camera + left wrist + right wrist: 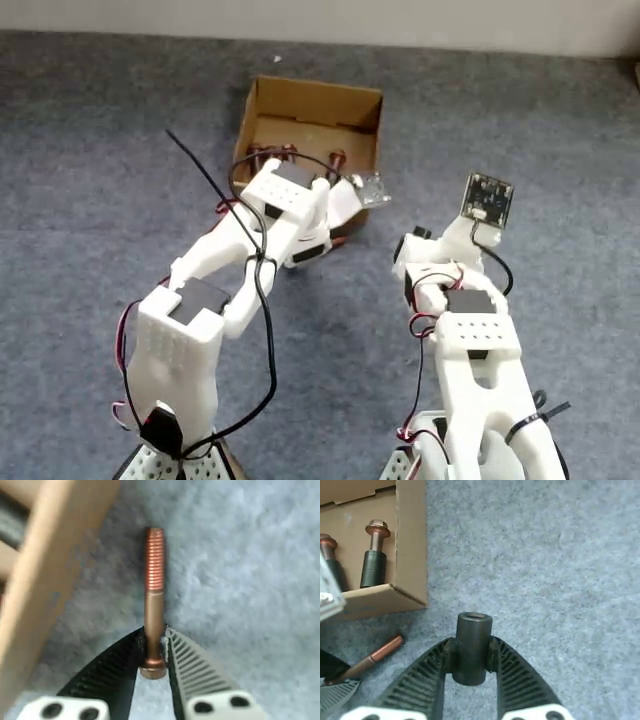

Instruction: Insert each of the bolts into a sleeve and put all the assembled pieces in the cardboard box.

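sleeve (471,647), bolt (154,600) gripped — box (411,540) holds assemblies (374,565)

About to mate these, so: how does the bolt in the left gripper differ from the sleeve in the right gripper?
The bolt is copper-coloured, slim and long, threaded at its free end; the sleeve is black, thicker and shorter, with an open bore. The left gripper pinches the bolt near its head; the right gripper clamps the sleeve around its middle. Both are gripped outside the cardboard box.
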Robot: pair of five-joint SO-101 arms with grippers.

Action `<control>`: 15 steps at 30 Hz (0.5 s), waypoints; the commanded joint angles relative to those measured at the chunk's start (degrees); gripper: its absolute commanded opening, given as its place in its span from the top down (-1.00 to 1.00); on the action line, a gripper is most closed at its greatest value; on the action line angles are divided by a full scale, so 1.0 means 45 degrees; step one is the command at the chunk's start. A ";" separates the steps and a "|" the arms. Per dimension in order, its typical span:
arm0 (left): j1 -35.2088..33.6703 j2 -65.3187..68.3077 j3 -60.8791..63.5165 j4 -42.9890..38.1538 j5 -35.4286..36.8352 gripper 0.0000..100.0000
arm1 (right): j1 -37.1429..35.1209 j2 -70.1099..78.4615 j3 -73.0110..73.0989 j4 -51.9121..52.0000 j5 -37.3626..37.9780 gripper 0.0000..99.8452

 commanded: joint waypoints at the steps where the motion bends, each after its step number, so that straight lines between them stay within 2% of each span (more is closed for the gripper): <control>1: -0.0166 -0.0869 -0.0244 0.1407 -0.0098 0.99 | 0.0147 -0.0459 -0.0186 -0.0264 0.0020 0.99; 5: -0.0205 -0.2295 0.0791 0.2168 -0.0840 0.99 | 0.0147 -0.0459 -0.0186 -0.0264 0.0020 0.99; 9: -0.0205 -0.5011 0.3448 0.2071 -0.2032 0.99 | 0.0147 -0.0479 -0.0186 -0.0264 0.0039 0.99; 15: -0.0869 -0.9817 0.7805 0.0606 -0.4630 0.99 | 0.0147 -0.0479 -0.0166 -0.0264 0.0039 0.99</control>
